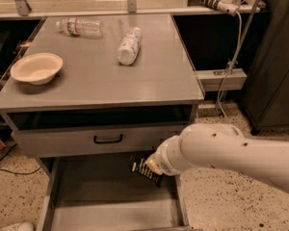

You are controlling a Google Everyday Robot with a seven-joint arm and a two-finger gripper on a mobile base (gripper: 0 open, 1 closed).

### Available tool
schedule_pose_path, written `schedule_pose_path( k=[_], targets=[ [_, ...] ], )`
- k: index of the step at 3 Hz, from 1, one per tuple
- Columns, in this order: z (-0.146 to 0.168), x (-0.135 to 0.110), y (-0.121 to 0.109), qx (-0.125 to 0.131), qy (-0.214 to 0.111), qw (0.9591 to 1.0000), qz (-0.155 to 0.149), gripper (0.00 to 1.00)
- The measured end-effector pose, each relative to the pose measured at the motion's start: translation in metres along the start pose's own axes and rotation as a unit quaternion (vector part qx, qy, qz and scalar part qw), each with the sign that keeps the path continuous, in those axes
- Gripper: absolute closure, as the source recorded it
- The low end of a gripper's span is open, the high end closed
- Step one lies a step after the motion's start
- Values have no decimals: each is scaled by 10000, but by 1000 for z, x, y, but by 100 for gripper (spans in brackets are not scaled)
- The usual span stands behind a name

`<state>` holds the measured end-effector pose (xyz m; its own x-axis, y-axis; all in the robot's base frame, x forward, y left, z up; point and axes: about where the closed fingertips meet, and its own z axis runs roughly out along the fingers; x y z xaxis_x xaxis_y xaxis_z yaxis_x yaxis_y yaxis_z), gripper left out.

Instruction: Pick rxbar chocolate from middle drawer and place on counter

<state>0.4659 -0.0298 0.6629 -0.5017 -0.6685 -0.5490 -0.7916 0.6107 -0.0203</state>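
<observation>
The white robot arm (241, 153) enters from the right edge and reaches down to the left, in front of the cabinet and below the counter surface (159, 76). The claw (151, 167) sits at the arm's lower left end, over the rear of the open middle drawer (101, 196), and is largely hidden behind the rounded wrist. It is clamped on the rxbar chocolate (143, 170), a black wrapper with white lettering that juts out from the claw towards the left. The bar is tilted and appears clear of the grey drawer floor, just below the closed drawer front (62, 141) with its black handle (108, 139). The middle drawer is pulled out towards the camera, and its low side walls are visible. Three items lie on the counter surface. A white bowl (37, 67) stands upright near the left edge. A clear water bottle (81, 27) lies on its side at the rear. A white-labelled bottle (129, 45) lies on its side near the centre rear. All three are well apart from one another and from the arm.
</observation>
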Motion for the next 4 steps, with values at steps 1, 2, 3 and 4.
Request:
schedule_pose_path(
  k=[1, 2, 3, 4],
  targets=[
    [-37, -9, -7, 249, -35, 9997, -54, 100],
    [-37, -9, -7, 250, -35, 9997, -54, 100],
    [-68, -28, -17, 533, -153, 9983, -174, 100],
    [-103, -52, -26, 858, -266, 9955, -312, 100]
  ],
)
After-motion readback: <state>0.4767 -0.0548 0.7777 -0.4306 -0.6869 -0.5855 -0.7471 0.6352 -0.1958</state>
